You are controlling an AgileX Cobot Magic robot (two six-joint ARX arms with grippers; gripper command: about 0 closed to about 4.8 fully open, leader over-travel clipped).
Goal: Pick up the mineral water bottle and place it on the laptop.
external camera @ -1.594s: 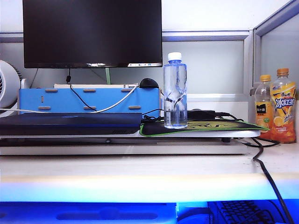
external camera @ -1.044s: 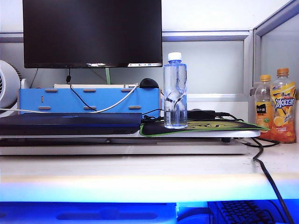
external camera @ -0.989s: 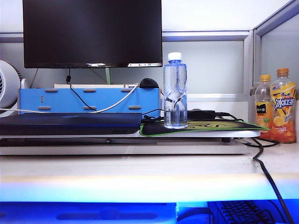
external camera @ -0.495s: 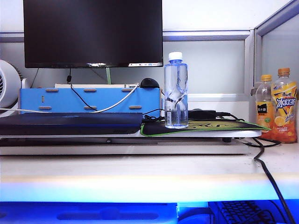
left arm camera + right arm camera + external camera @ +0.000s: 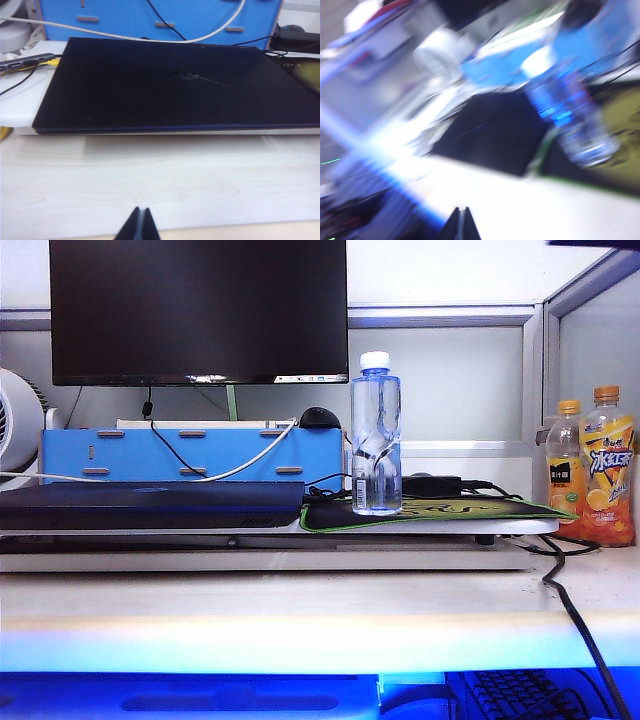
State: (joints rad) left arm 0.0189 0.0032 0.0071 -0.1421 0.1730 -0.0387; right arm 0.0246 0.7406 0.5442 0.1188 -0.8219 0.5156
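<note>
While the water bottle [image 5: 376, 434] is standing untouched on the mouse mat [image 5: 440, 512] beside the laptop [image 5: 150, 503], the right gripper [image 5: 461, 216] is approaching with fingers pressed together and needing to spread, the left gripper [image 5: 140, 217] idling with its fingers pressed together too.

From the left wrist camera you see the laptop [image 5: 170, 85] lying flat with its lid closed, a dark navy slab with a faint emblem near the middle of the lid; it rests on a white board [image 5: 20, 107] that sits on the pale wooden desk [image 5: 160, 185]; behind it stands a blue box [image 5: 165, 20] with grey slots, a white cable [image 5: 125, 39] and a black one draped across its front; a grey hub [image 5: 25, 59] lies just beside the laptop's far corner; the left gripper [image 5: 138, 226] shows as two dark fingertips pressed together, over bare desk, well apart from the laptop.
</note>
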